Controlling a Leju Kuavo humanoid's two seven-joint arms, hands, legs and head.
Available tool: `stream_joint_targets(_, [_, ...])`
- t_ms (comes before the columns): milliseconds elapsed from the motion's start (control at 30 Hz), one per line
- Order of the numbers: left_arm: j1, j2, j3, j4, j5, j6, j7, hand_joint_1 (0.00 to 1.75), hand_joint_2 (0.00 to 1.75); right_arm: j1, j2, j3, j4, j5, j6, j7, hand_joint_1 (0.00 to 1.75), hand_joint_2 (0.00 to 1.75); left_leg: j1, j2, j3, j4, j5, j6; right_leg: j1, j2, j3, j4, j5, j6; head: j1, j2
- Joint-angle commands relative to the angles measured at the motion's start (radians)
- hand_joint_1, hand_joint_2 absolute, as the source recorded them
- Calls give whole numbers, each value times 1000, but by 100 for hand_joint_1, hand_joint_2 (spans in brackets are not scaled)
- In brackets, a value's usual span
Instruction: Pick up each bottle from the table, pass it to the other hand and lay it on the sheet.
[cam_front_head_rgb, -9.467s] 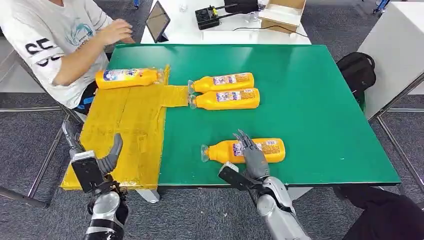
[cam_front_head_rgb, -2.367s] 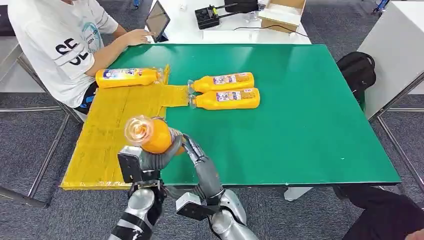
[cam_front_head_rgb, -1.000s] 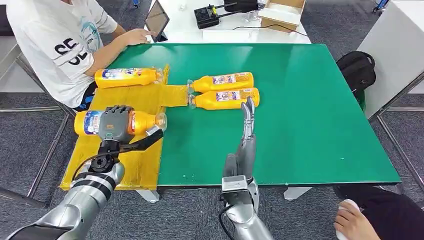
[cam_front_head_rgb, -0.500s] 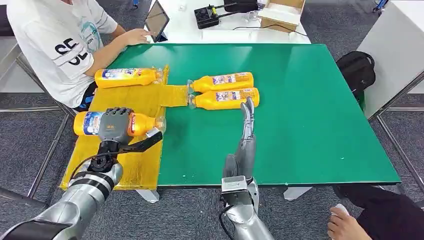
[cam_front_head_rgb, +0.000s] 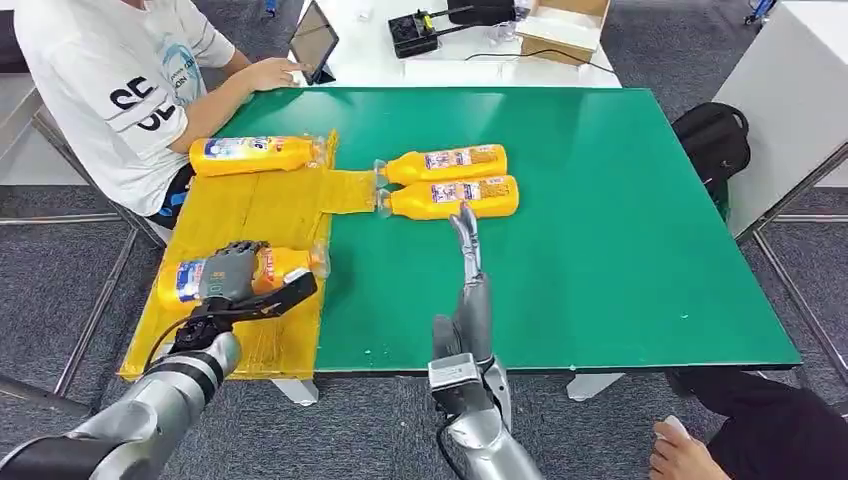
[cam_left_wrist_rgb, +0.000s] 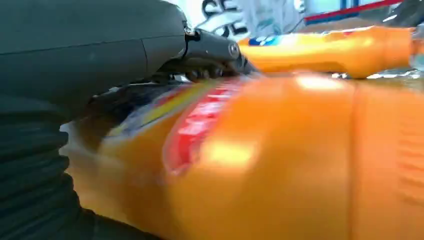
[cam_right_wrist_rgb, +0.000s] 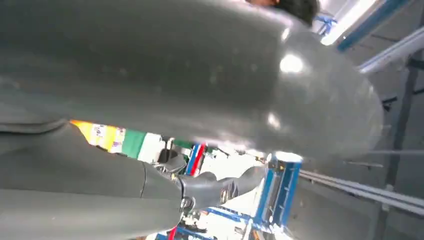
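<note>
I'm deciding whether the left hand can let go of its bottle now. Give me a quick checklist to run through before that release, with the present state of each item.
1. Left hand grips the held bottle around its middle: ok.
2. Held bottle is over the yellow sheet, not the green table: ok.
3. Held bottle lies flat and rests on the sheet: cannot tell; it looks horizontal, but contact is hidden.
4. Drop spot is apart from the far bottle on the sheet: ok.
5. Right hand is away from the held bottle, fingers apart, holding nothing: ok.
6. Two bottles on the table are not yet laid on the sheet: not ok.
</note>
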Motion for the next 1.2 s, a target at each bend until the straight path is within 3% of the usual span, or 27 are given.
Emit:
stream_joint_targets(33, [-9, 8, 108, 92, 16, -34, -3, 3, 175, -41, -7, -12, 134, 0, 15, -34, 0, 0, 0, 3, 7, -1, -2, 1, 1, 2, 7, -2, -1, -3, 0, 0])
stream_joint_targets(667, [-1, 4, 159, 85, 48, -53, -44, 0, 175, -47, -1, -26, 157, 1, 29, -34, 0, 0, 0, 2, 8, -1, -1, 1, 0, 1, 7, -1, 0, -2, 0, 0])
stream_joint_targets(1033, [-43, -20, 212, 82, 120, -464, -269, 0, 175, -77, 14, -65, 219, 6, 63, -34, 0, 0, 0, -4, 14, -2, 0, 1, 1, -4, 14, -2, -1, -4, 0, 0])
stream_joint_targets(1200, [-42, -44, 309, 48, 249, -521, -438, 0, 175, -74, 14, -76, 230, 11, 74, -34, 0, 0, 0, -6, 17, -4, 1, 2, 1, -5, 18, -4, -2, -6, 0, 0])
